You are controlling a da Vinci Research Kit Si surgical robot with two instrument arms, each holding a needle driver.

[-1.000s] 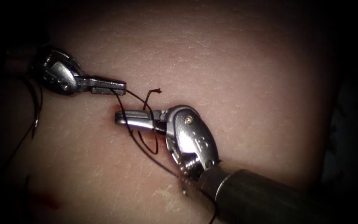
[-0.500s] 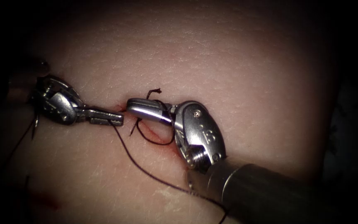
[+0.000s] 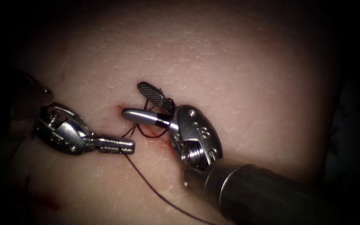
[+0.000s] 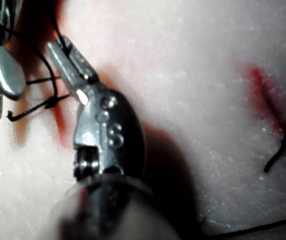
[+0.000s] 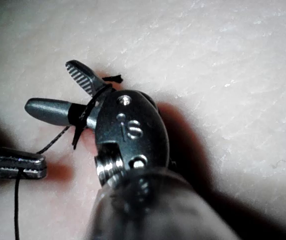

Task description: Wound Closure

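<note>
Gripping the thread (image 3: 159,193) in its closed jaws, your left tool (image 3: 123,146) lies low on the tissue (image 3: 238,75), just left of the cut (image 3: 157,143); you can see the strand leave its tip and run down and to the right across the skin, passing left of the right arm's shaft. Your right tool (image 3: 136,100) sits just above and to the right of it with its jaws spread wide, the ridged upper one tilted up and the smooth lower one pointing left over the cut. Thread is wound around the base of those open jaws near the hinge, and a small loop hangs beneath the lower one, touching the tissue; nothing is clamped between them. A short frayed thread end (image 5: 114,78) sticks out beside the upper jaw in the right wrist view. Red fluid (image 3: 161,146) stains the cut between the two tools. I cannot make out the needle in your views.
</note>
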